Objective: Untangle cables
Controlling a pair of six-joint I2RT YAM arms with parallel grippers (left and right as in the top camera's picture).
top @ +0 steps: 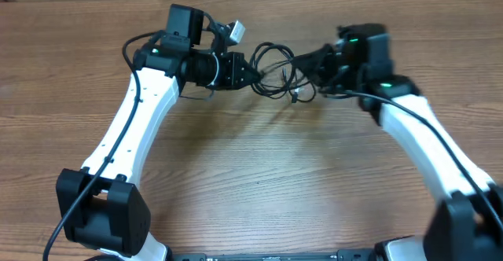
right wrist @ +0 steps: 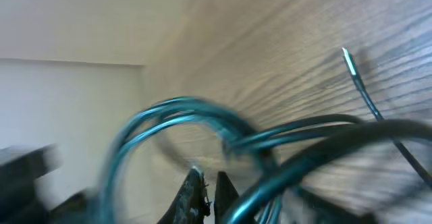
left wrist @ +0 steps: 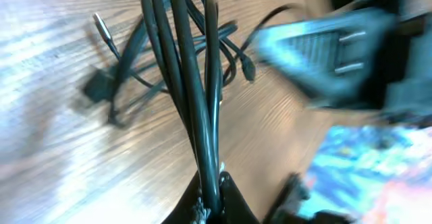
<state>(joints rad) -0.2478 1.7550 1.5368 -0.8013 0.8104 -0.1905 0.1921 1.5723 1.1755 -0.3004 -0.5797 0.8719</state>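
Two pincers, one knot: my left gripper [left wrist: 212, 187] is clamped on the cables [top: 275, 71] over the table [top: 251, 174], I guess anchoring them. My right gripper [top: 316, 68] is pinched closed at the tangle's other side, and I can't tell if it caught a strand.

White arms [top: 130, 126] — black joints [top: 200, 66], apparently.

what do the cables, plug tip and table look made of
cables: smooth black jacket with a slight sheen, bending in loose loops, probably plastic or rubber. plug tip: silver, looks metal. table: brown wood grain, matte; real wood or laminate, cannot tell.
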